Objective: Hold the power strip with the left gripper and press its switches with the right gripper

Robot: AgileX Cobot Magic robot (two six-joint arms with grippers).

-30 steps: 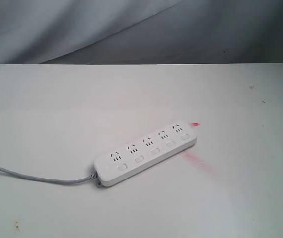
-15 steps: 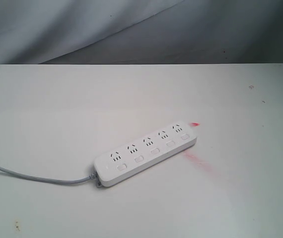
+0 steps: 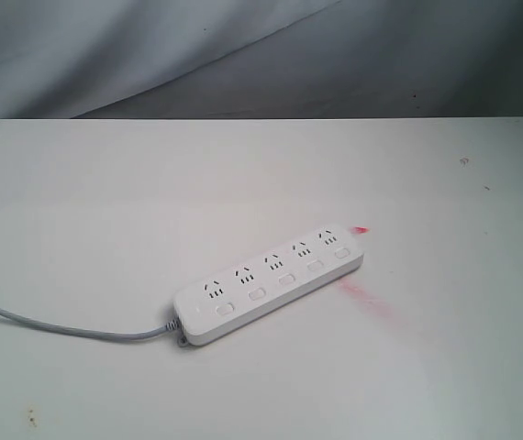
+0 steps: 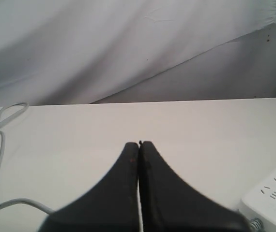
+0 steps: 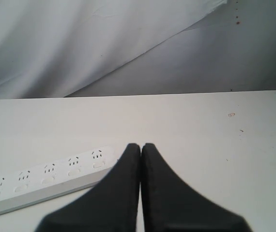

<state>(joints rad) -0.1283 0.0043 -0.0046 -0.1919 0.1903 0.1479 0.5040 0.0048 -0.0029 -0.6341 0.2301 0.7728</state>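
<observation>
Exterior view gives you the strip point(image 3: 269, 284) lying flat on the white table point(image 3: 243, 174), near the middle and set on a slant. Its five switches point(image 3: 285, 279) run in a row along the nearer edge, one beside each socket group. The grey cord point(image 3: 60, 327) leaves the strip's left end and trails off to the left. A red smear point(image 3: 367, 299) marks the table just beside the strip's right end.

Your left gripper point(image 4: 139, 143) has its jaws pressed together with nothing between them; the strip's cord end point(image 4: 273, 193) shows at the frame's corner, apart from the fingertips. Your right gripper point(image 5: 141, 145) is likewise closed and holding nothing, and the strip point(image 5: 46, 176) lies beyond it, one end hidden behind the fingers. Grey cloth point(image 3: 243, 46) hangs behind the table.
</observation>
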